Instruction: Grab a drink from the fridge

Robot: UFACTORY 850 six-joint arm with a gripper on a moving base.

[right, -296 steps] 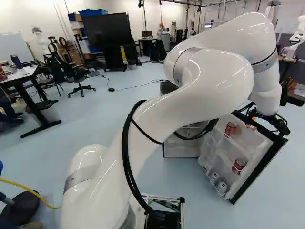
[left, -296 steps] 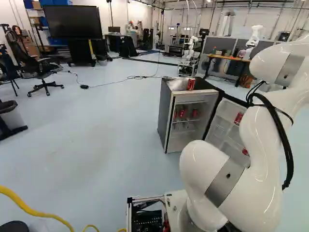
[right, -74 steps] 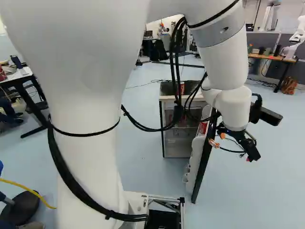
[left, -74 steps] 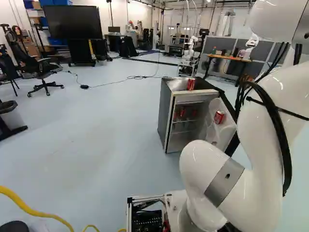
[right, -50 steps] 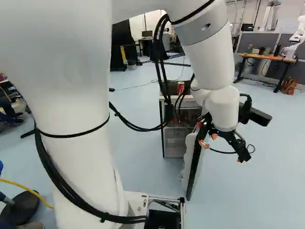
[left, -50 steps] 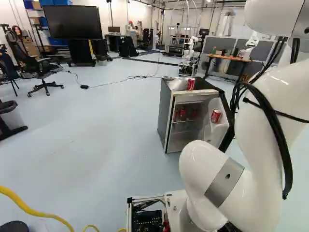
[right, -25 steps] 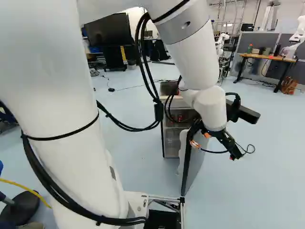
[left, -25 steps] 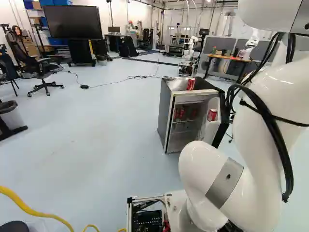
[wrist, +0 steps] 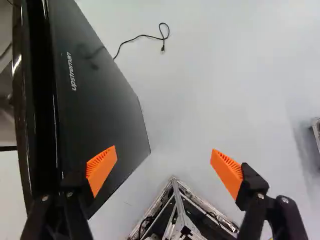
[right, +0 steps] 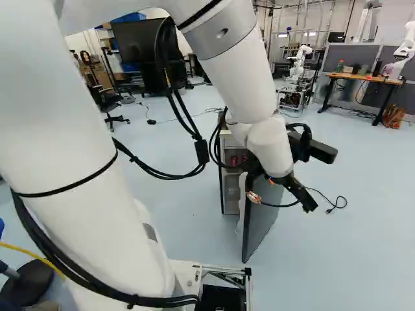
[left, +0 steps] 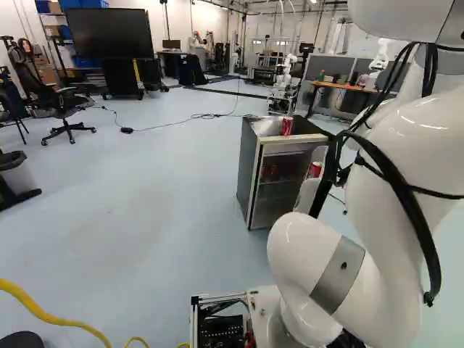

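Observation:
My gripper (right: 282,201) is at the door's outer side in the right base view. In the wrist view the gripper (wrist: 164,150) stands wide open, nothing gripped; one finger overlaps the dark door (wrist: 95,105), the other is over floor. Whether that finger touches the door I cannot tell. The small fridge (left: 249,174) has its door (right: 262,217) partly open, its dark outer face toward the gripper. One red can (left: 315,170) shows in the door, partly behind my arm's cables. Red cans (left: 272,172) stand inside; another can (left: 287,125) is on the fridge top.
A black cable (wrist: 145,36) with a plug lies on the floor past the door. My base's metal frame (wrist: 175,207) shows near the fingers. Another robot (right: 298,61) stands farther back, near a desk (right: 363,78). A yellow cable (left: 51,315) lies at left.
The door has swung nearer to closed, turning its outer face toward my base. My arm and gripper have moved leftward with it in the right base view. The fridge body and base have stayed put.

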